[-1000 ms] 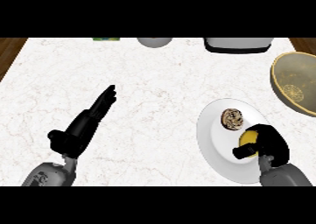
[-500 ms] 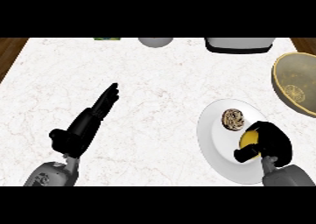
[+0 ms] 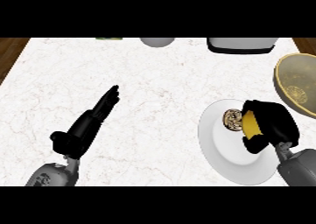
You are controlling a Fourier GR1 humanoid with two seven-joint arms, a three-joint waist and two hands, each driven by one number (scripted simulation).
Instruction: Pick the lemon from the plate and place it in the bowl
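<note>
The right hand (image 3: pixel 271 124) curls around the yellow lemon (image 3: pixel 250 124) at the white plate (image 3: pixel 226 154) (1 round brown biscuit (image 3: pixel 233 119) sits just beside it). The bowl (image 3: pixel 301 85) stands near, at right. The left hand (image 3: pixel 89 124) shows open, fingers straight, at left.

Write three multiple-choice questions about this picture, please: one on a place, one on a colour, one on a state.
1. Where is the lemon?
A. Over the plate, in the right hand
B. Inside the bowl
C. Beside the left hand

2. What colour is the plate?
A. White
B. Blue
C. Red

3. How is the left hand?
A. Curled round a cup
B. Open, fingers straight
C. Out of view

Answers:
1 A: yellow shows under the curled right hand, above the plate.
2 A: its bare surface is white.
3 B: it lies stretched over the counter, holding nothing.
</note>
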